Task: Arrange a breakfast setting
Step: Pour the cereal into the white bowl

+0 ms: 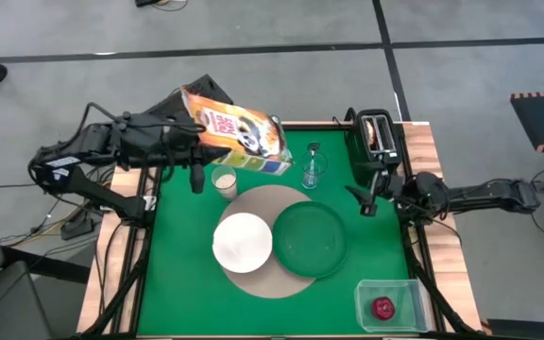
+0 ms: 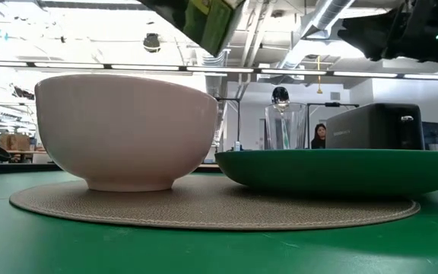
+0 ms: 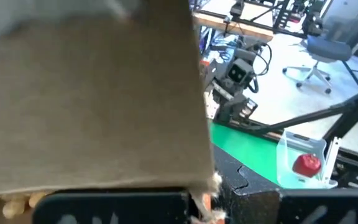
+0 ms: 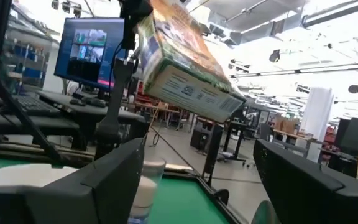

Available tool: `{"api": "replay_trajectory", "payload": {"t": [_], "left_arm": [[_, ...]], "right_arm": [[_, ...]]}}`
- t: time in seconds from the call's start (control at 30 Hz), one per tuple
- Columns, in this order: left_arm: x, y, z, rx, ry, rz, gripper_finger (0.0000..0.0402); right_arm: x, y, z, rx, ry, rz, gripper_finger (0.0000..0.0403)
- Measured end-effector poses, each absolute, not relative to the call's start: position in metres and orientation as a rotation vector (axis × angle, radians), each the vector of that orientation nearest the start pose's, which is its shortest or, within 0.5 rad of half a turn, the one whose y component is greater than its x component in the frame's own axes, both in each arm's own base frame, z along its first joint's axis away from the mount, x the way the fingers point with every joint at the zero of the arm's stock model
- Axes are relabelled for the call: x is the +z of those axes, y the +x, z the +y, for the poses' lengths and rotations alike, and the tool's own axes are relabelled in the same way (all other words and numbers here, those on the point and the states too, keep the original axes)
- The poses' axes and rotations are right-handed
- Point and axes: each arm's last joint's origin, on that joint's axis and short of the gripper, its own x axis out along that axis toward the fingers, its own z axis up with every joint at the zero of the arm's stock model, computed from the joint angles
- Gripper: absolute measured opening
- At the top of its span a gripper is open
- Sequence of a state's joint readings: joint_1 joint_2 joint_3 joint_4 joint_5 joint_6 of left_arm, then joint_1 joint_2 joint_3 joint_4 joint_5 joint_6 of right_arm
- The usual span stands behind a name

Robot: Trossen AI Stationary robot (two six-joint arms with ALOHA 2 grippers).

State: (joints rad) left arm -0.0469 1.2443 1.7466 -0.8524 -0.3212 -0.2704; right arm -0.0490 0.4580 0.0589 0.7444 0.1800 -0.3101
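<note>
1. High view. The left gripper [image 1: 199, 132] is seen at upper left of centre, clamped shut on a cereal box [image 1: 239, 134] that is held tilted above the far part of the green table [image 1: 182, 283]. Just below the box a small clear glass with pale contents is stood on the green surface. A clear glass [image 1: 312, 168] is placed right of the box, with a silver spoon [image 1: 313, 159] standing in it. The round tan mat [image 1: 277, 276] is laid at centre; on it the white bowl [image 1: 243, 242] sits at left and the dark-green plate [image 1: 310, 238] at right, its right edge overhanging the mat. The red apple [image 1: 382, 308] is lying in a clear plastic tub [image 1: 387, 305] at lower right. A black toaster [image 1: 377, 133] is set at upper right, with round toasted bread [image 1: 377, 132] seen in its slot. The right gripper [image 1: 367, 199] is positioned just below the toaster, jaws spread wide, nothing held.

2. Low view. Bowl [image 2: 126, 131] at left and plate [image 2: 341, 169] at right are seen resting on the mat [image 2: 211, 205]. Glass [image 2: 285, 127] and toaster [image 2: 373, 128] are visible behind the plate. The box's lower corner [image 2: 201, 19] is seen at top.

3. Left wrist view. The frame's left is filled by the box's plain cardboard face [image 3: 92, 93]. The apple [image 3: 306, 165] is seen in the tub [image 3: 291, 149] at lower right.

4. Right wrist view. The tilted box [image 4: 185, 68] is seen at upper centre, above the small glass. The right fingers [image 4: 104, 180] are parted, empty.
</note>
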Motion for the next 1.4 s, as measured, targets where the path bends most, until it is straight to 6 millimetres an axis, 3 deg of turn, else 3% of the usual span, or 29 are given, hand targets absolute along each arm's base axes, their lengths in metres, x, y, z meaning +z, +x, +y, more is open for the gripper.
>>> {"api": "replay_trajectory", "payload": {"t": [0.2,0.57,0.9,1.13,1.4], "left_arm": [[0.486,0.230,-0.002,0.309,-0.191,0.312,0.0000],[0.478,0.261,-0.004,0.278,-0.219,0.293,0.0000],[0.471,0.277,-0.008,0.270,-0.280,0.296,0.0000],[0.472,0.279,-0.013,0.258,-0.307,0.276,0.0000],[0.475,0.280,-0.023,0.234,-0.305,0.243,0.0000]], "right_arm": [[0.210,0.129,-0.012,-0.312,-0.319,-0.283,0.0395],[0.210,0.137,-0.013,-0.335,-0.434,-0.292,0.0392],[0.192,0.144,-0.012,-0.263,-0.398,-0.119,0.0393],[0.200,0.148,-0.012,-0.282,-0.471,-0.196,0.0393],[0.227,0.180,-0.014,-0.298,-0.594,-0.179,0.0393]]}}
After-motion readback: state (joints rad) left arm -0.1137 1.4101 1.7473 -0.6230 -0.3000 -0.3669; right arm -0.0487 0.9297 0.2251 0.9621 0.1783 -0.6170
